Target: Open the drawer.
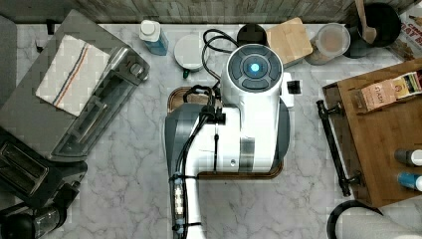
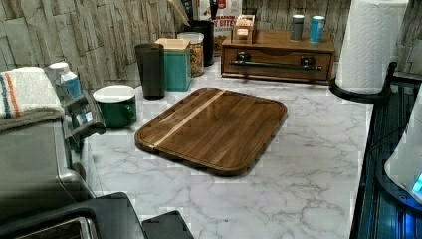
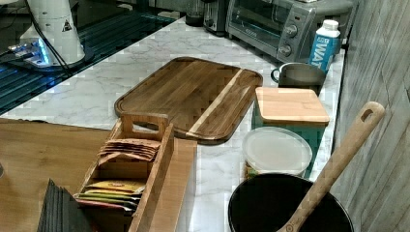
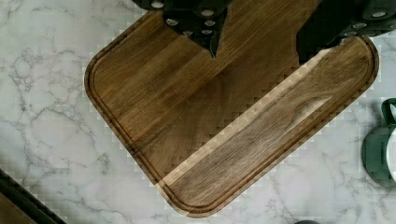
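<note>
Facing the board, drawer shut.

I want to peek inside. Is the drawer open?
No, shut: the drawer front sits flush in its wooden box, handle untouched.

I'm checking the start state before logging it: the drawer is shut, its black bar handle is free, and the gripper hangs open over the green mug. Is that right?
Not quite. The wrist view shows the open gripper above the wooden cutting board, with the green mug off to the side. The drawer is shut and its black bar handle is free, as the left view shows.
</note>
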You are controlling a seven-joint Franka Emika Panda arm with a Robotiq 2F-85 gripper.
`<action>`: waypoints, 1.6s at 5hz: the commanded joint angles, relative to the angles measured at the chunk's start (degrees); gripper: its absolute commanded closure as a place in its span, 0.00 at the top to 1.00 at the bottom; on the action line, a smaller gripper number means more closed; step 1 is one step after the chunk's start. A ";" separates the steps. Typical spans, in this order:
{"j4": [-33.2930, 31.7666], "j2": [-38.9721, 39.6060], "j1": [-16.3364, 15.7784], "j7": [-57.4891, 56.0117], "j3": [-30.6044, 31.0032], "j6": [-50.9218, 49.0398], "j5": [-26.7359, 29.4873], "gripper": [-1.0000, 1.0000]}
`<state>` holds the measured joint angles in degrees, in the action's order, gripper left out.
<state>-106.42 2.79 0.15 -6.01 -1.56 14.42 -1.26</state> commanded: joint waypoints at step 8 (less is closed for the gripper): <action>-21.54 -7.36 9.05 -69.13 -10.67 15.94 0.32 1.00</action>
<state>-127.46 -0.73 5.42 -71.73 -8.44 27.36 -0.33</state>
